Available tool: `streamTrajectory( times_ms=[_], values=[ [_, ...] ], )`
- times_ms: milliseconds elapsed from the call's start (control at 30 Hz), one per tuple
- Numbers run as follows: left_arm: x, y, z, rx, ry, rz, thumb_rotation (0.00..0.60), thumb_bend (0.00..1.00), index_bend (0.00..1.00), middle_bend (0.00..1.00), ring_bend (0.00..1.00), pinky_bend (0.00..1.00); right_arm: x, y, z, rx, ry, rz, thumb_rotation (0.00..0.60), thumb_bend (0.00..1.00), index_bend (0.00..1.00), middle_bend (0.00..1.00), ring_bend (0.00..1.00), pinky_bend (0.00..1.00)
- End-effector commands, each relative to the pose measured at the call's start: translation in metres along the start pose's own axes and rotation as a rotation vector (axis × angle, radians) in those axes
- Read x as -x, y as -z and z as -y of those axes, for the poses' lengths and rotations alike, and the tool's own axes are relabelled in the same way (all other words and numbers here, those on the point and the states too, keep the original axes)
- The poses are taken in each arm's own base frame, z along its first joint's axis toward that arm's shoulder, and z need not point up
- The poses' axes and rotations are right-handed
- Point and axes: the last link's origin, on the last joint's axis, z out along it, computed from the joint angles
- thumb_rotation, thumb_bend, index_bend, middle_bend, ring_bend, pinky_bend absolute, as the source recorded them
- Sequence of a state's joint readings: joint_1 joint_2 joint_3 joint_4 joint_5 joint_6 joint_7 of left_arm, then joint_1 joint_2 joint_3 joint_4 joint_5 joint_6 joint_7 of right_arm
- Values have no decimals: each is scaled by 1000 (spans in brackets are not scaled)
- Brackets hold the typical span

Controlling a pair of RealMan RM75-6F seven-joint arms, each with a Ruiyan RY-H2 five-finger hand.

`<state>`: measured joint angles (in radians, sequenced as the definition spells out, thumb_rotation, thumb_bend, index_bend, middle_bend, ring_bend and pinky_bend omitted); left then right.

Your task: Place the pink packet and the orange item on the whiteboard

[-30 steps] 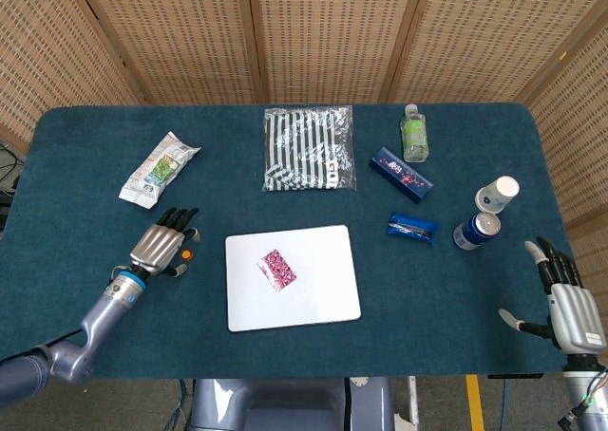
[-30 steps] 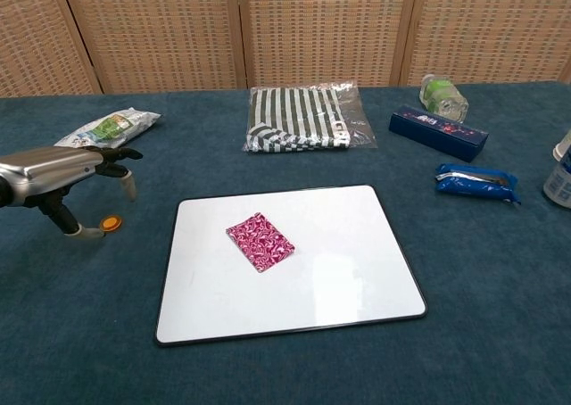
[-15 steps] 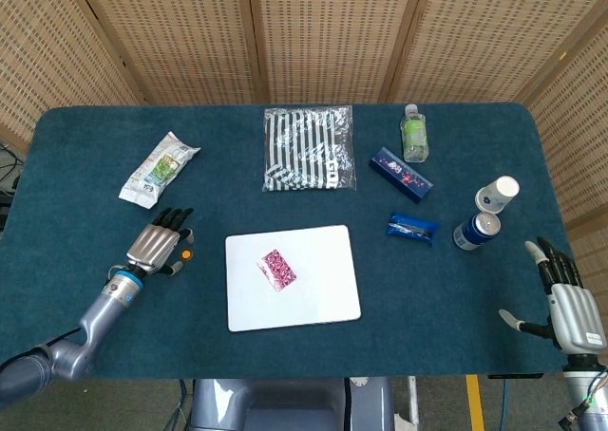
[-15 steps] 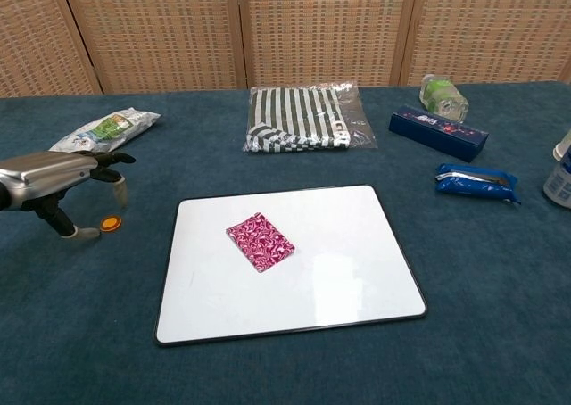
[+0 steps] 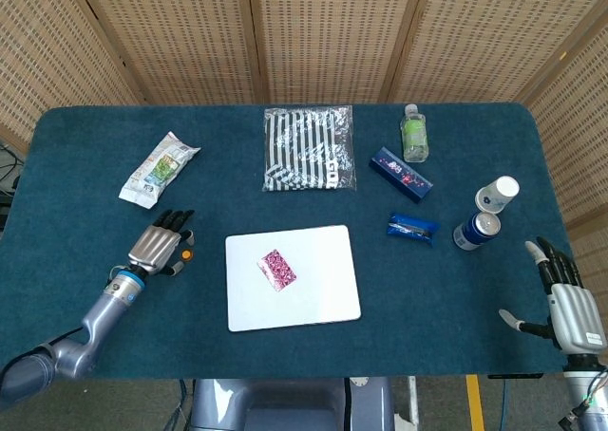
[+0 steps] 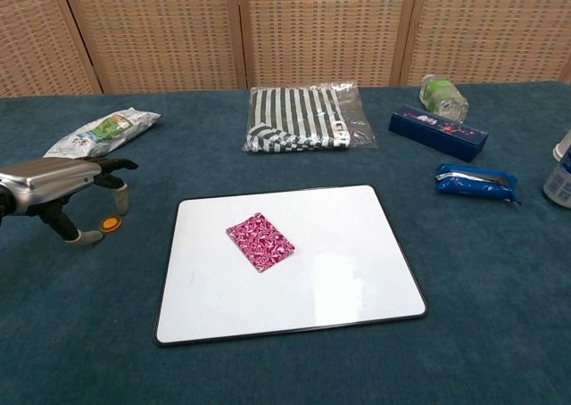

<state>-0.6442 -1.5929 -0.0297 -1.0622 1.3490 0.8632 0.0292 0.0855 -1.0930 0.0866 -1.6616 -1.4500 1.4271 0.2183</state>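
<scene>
Pink packet (image 6: 260, 242) flat on whiteboard (image 6: 339, 280), left of centre. Orange item (image 6: 111, 223) on desk (image 6: 268, 369), left of board, just beside left hand (image 6: 55, 178). L hand over it, fingers apart, holding nothing. Right hand (image 5: 570, 308) at desk's right edge, spread, released.

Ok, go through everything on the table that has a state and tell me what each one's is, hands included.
pink packet: flat on the whiteboard
orange item: on the cloth, under the left hand
left hand: fingers spread, holding nothing
right hand: open, off the table edge
clear bottle: lying down
</scene>
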Motion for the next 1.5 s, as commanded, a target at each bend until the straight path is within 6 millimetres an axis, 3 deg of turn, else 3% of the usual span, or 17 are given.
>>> streamTrajectory(
  times_ms=[33,133,333,600,767,867,1133,1300,1500],
  values=[
    [1,-1,-1,3,1,2,600,318,585,0,0,0,0,0,0,0,-1,1,600,55,0,0,0,0],
    [2,-1,-1,1,-3,3,600,326,664,0,0,0,0,0,0,0,-2,1,600,55,0,0,0,0],
    [-2,-1,1,-7,4,-10,600,335,669,0,0,0,0,0,0,0,-5,1,600,53,0,0,0,0],
    [-29,-1,-14,38,19,-75,600,332,669,0,0,0,0,0,0,1,-10,3,600,53,0,0,0,0],
    [-50,-2,-42,101,49,-129,600,333,669,0,0,0,0,0,0,2,-16,3,600,56,0,0,0,0],
    [-60,-7,-70,162,42,-142,600,332,669,0,0,0,0,0,0,2,-14,6,600,55,0,0,0,0],
    [-54,-34,-145,242,-8,-68,600,323,668,0,0,0,0,0,-1,1,-16,11,600,53,0,0,0,0],
    [-48,-46,-172,250,-29,-43,600,320,669,0,0,0,-1,-1,-2,4,-25,13,600,53,0,0,0,0],
    [-41,-52,-186,240,-41,-31,600,318,669,0,0,0,-1,-1,-3,5,-32,16,600,53,0,0,0,0]
  ],
)
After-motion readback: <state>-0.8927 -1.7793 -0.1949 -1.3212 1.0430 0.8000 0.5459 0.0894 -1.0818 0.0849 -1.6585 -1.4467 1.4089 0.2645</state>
